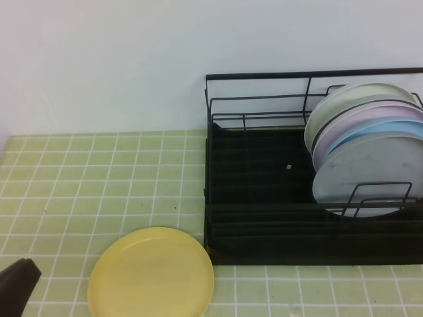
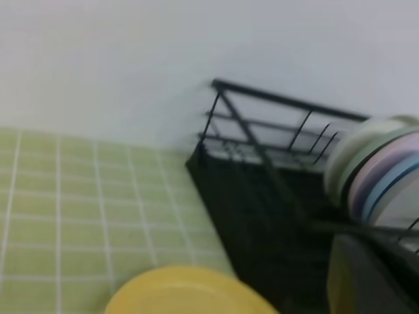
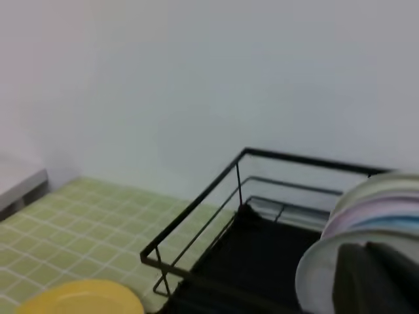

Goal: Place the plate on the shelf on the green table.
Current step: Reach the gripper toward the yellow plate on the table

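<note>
The pale-yellow plate (image 1: 152,274) lies flat on the green table (image 1: 86,178), just left of the front corner of the shelf (image 1: 264,198), a black wire rack. The plate's rim also shows at the bottom of the left wrist view (image 2: 190,294) and the right wrist view (image 3: 78,297). A dark tip of my left gripper (image 1: 16,277) pokes in at the lower left, apart from the plate, shut and holding nothing. My right gripper (image 3: 373,278) appears only as a dark shape at its own camera's lower edge, shut, with nothing in it.
Several plates (image 1: 367,145) (white, lilac, light-blue, grey) stand on edge in the right part of the shelf. The rack's left part (image 1: 254,172) holds no plates. A white wall (image 1: 132,59) runs behind the table.
</note>
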